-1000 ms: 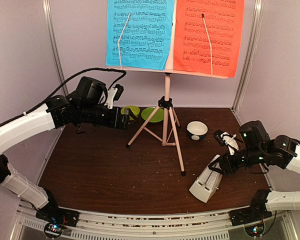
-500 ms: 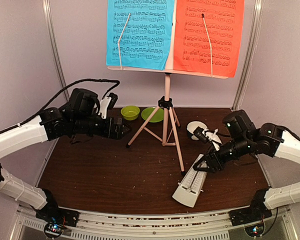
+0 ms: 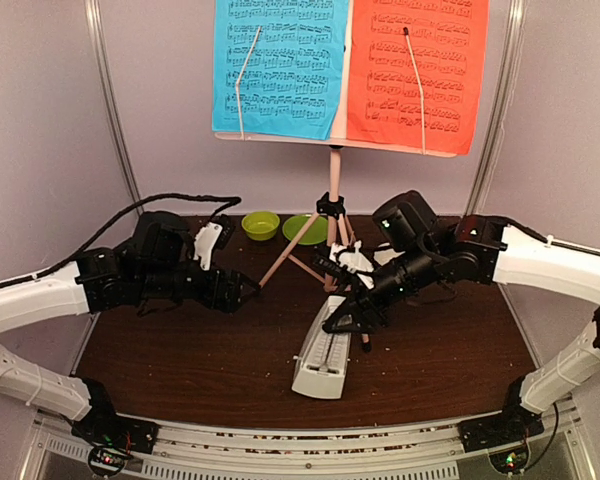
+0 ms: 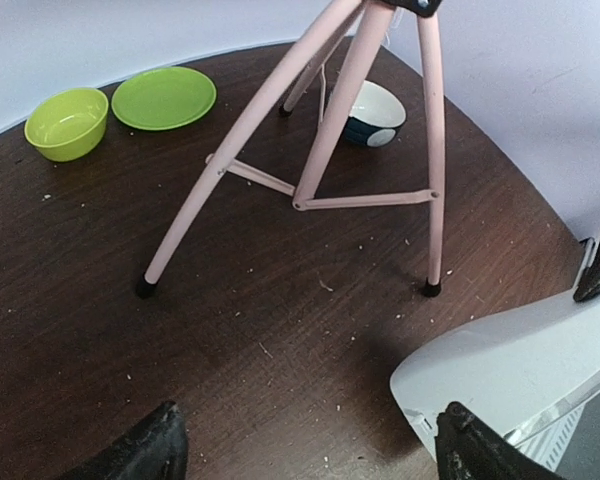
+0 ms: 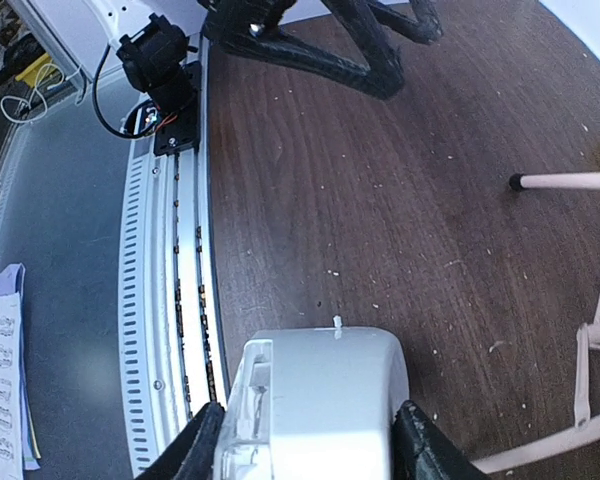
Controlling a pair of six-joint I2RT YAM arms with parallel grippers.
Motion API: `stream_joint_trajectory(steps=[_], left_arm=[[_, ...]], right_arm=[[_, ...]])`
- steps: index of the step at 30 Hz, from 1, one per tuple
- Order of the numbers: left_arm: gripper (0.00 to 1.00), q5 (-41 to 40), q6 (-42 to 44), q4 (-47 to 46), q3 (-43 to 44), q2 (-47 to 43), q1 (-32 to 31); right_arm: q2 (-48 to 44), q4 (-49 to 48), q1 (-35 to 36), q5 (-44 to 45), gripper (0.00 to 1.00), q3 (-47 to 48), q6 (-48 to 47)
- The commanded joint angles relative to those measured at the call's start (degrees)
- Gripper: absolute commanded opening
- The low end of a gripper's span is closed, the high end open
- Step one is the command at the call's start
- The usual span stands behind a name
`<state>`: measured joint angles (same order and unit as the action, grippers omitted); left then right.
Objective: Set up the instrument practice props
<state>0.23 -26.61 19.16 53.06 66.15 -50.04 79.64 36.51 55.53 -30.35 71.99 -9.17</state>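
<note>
Plainly, the right tool (image 3: 346, 319) is clamping the narrow upper end of the cream pyramid metronome with clear cover (image 3: 322, 360), one finger pressing each side in the right wrist view. The body is therefore hanging tilted at the lower centre of the top view, above the dark wooden table (image 3: 180, 350); whether its base is touching I cannot tell. This is looking like a carrying grip, bringing the metronome in front of the pale pink tripod music stand (image 3: 332, 238), which is standing mid-frame and already bearing the blue sheet of printed music (image 3: 280, 65) and the red sheet of printed music (image 3: 415, 70) at the top. The left tool (image 3: 248, 290) is hovering released and empty at left centre, probably keeping clear. Against a second ago, the metronome is lying at centre instead of lower right, and the left tool is sitting lower, further from the lime-green bowl (image 3: 261, 224).
</note>
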Motion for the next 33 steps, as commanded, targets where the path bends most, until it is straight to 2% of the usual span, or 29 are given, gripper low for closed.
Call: stream_joint_trajectory(steps=[1,6,10,18,25,29,33], left_arm=[[0.88,-0.2,5.0,-4.4,-1.1,1.6,-2.9],[0.87,4.7,6.7,-13.3,-7.4,3.3,-4.8],[0.86,12.3,9.2,-23.5,-13.0,5.0,-6.2],[0.77,16.9,13.5,-36.0,-16.0,14.2,-8.0],[0.68,17.1,17.2,-43.3,-15.5,23.0,-9.0],[0.74,15.3,18.9,-48.5,-18.0,25.2,-10.6],[0.75,11.0,22.0,-51.8,-19.9,26.4,-12.7]], right_arm=[[1.6,-4.0,0.7,-3.6,0.18,3.8,-8.8],[2.0,-0.3,1.0,-1.3,0.17,3.6,-18.0],[0.0,-4.1,1.3,0.1,0.12,-1.3,-18.7],[-4.0,-10.9,1.4,3.7,0.07,-9.4,-19.5],[-8.4,-14.4,1.8,7.5,0.07,-14.1,-21.6],[-9.2,-14.1,1.8,8.3,0.07,-14.5,-22.5],[-10.4,-14.5,2.2,9.3,0.05,-15.2,-24.0]])
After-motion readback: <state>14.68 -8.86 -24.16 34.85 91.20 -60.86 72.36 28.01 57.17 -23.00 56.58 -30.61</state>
